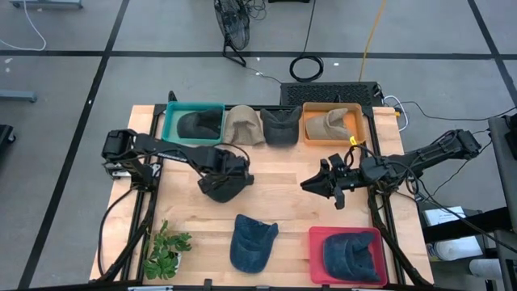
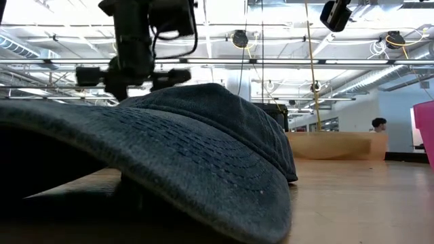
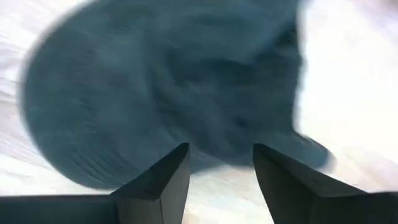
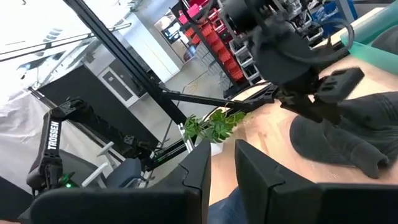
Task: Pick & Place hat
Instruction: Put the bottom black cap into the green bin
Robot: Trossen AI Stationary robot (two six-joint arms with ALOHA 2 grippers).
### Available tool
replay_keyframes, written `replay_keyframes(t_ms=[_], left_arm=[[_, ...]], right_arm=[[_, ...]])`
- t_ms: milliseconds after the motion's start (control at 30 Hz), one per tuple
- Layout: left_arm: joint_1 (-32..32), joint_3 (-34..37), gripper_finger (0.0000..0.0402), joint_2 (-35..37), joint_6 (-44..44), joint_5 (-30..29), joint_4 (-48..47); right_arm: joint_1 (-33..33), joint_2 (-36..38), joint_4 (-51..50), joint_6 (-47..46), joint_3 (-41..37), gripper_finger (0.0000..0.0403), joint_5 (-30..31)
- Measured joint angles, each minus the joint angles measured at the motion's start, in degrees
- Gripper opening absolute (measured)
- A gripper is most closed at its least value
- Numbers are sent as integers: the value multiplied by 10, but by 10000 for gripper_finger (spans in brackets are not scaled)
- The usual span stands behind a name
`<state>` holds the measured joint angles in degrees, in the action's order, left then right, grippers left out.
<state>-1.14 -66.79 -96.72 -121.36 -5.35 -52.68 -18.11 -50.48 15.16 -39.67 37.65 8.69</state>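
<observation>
A dark grey hat (image 1: 220, 191) lies crown up on the wooden table, left of the middle. My left gripper (image 1: 223, 171) points down right over it. In the left wrist view its fingers (image 3: 174, 180) stand apart above the hat's rim (image 3: 217, 158), and the hat (image 3: 161, 87) fills the picture. The right wrist view shows that gripper (image 4: 326, 99) low at the hat's crown (image 4: 348, 134). My right gripper (image 1: 321, 184) hovers level right of the middle, pointing toward the left arm. A narrow gap (image 4: 222, 168) shows between its fingers, with nothing in it. My left gripper comes at the dark hat from above, fingers open and pointing down near the crown's edge (image 3: 211, 143). Whether the fingertips touch the cloth I cannot tell, because the wrist view is blurred and the arm hides the spot from above.
A blue hat (image 1: 252, 242) lies near the front edge and fills the low view (image 2: 169, 149). At the front right, a red bin (image 1: 317, 257) holds another blue hat. Along the back stand a teal bin (image 1: 171, 121), a tan hat (image 1: 242, 125), a dark hat (image 1: 280, 125) and an orange bin (image 1: 308, 129). A plant (image 1: 166, 250) is at the front left.
</observation>
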Motion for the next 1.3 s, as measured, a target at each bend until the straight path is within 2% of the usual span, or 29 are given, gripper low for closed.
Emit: replay_keyframes(t_ms=[233,400,600,800,1033,1167,1300], left_arm=[[6,21,195,0,-4,0,1],[5,36,183,0,-9,-14,4],[5,46,141,1,7,-15,3],[5,47,83,1,56,-32,-1],[-12,47,20,6,118,-25,-27],[-30,48,7,26,145,-19,-39],[-38,49,17,65,184,-22,-40]], right_arm=[[0,0,-8,-24,0,54,-15],[0,0,-13,-32,0,54,-29],[0,0,-14,-34,0,54,-30],[0,0,-14,-47,0,54,-30],[0,0,-13,-58,0,54,-30],[0,0,-13,-59,0,54,-29],[0,0,-13,-59,0,54,-29]])
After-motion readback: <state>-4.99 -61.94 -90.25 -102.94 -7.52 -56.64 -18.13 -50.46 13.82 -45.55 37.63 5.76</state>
